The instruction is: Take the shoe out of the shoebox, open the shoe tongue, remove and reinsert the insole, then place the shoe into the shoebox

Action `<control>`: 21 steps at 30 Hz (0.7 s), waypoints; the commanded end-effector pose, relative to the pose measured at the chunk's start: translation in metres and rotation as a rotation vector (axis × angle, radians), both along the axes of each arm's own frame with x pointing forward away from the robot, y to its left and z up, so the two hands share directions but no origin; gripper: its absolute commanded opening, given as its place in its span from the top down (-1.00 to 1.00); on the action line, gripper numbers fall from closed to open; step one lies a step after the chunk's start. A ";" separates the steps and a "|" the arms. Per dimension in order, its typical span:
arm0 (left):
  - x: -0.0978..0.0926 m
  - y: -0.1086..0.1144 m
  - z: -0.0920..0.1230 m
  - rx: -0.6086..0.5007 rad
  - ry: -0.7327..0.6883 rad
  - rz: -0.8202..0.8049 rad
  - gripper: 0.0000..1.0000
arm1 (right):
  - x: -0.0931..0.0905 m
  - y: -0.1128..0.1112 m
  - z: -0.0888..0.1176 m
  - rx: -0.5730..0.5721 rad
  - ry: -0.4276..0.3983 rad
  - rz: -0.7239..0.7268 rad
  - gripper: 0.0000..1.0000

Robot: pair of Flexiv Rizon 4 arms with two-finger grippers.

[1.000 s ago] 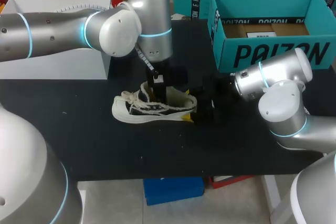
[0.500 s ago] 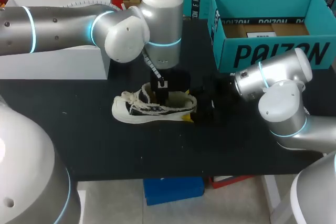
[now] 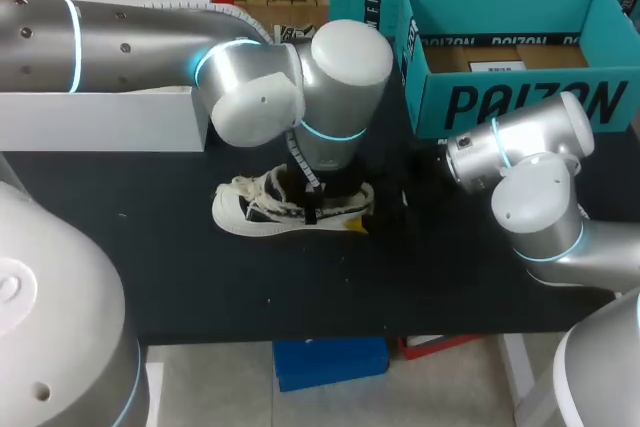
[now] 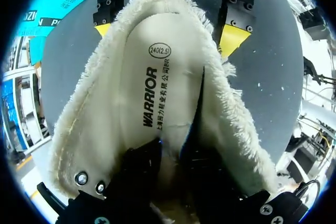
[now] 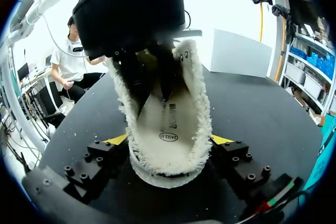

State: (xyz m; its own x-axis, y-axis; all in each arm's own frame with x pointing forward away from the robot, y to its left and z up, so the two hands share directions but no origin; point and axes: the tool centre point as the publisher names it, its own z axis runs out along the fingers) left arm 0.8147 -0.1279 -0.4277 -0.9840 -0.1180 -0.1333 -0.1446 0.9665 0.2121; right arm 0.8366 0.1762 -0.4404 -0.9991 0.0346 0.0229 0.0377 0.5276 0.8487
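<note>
A: What is on the black table (image 3: 200,277)?
B: The left arm (image 3: 250,97) bends down over a white shoe (image 3: 245,212). The shoe lies outside the teal shoebox (image 3: 520,102), which has dark lettering on its side.
A: And the claws?
B: The right gripper (image 5: 169,140) pinches the shoe's heel. The left gripper (image 4: 173,158) is inside, over the printed insole (image 4: 147,93); I cannot tell its grip.

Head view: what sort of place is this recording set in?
Probably a robot lab workstation: left arm and right arm at a shoe on a black table, teal shoebox beside.
</note>
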 end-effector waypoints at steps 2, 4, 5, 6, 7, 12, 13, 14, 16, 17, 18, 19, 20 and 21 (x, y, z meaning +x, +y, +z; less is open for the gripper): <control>-0.004 0.019 -0.038 0.033 -0.129 -0.001 0.46 | 0.001 -0.002 -0.003 -0.002 0.002 -0.001 1.00; -0.002 0.024 -0.046 0.040 -0.156 0.008 0.47 | 0.001 -0.002 -0.003 -0.002 0.002 -0.001 1.00; 0.000 0.026 -0.050 0.049 -0.176 0.014 0.47 | 0.001 -0.002 -0.003 -0.002 0.002 -0.001 1.00; 0.001 0.029 -0.054 0.048 -0.192 0.017 0.47 | 0.001 -0.002 -0.003 -0.002 0.002 -0.001 1.00; 0.003 0.031 -0.057 0.051 -0.209 0.022 0.47 | 0.001 -0.002 -0.003 -0.002 0.002 -0.001 1.00; 0.015 0.039 -0.068 0.067 -0.299 0.036 0.47 | 0.001 -0.002 -0.003 -0.002 0.002 -0.001 1.00; 0.018 0.041 -0.069 0.062 -0.315 0.040 0.47 | 0.001 -0.002 -0.003 -0.002 0.002 -0.001 1.00; 0.021 0.042 -0.069 0.057 -0.330 0.044 0.47 | 0.001 -0.002 -0.003 -0.002 0.002 -0.001 1.00; 0.028 0.045 -0.070 0.051 -0.362 0.052 0.47 | 0.001 -0.002 -0.003 -0.002 0.002 -0.001 1.00; 0.031 0.046 -0.070 0.045 -0.374 0.056 0.48 | 0.001 -0.002 -0.003 -0.002 0.002 -0.001 1.00; 0.034 0.046 -0.070 0.038 -0.388 0.057 0.48 | 0.001 -0.002 -0.003 -0.002 0.002 -0.001 1.00; 0.036 0.047 -0.070 0.034 -0.399 0.056 0.49 | 0.001 -0.002 -0.003 -0.002 0.002 -0.001 1.00; 0.039 0.047 -0.070 0.027 -0.409 0.054 0.51 | 0.001 -0.002 -0.003 -0.002 0.002 -0.001 1.00; 0.041 0.047 -0.069 0.019 -0.423 0.056 0.51 | 0.001 -0.002 -0.003 -0.002 0.002 -0.001 1.00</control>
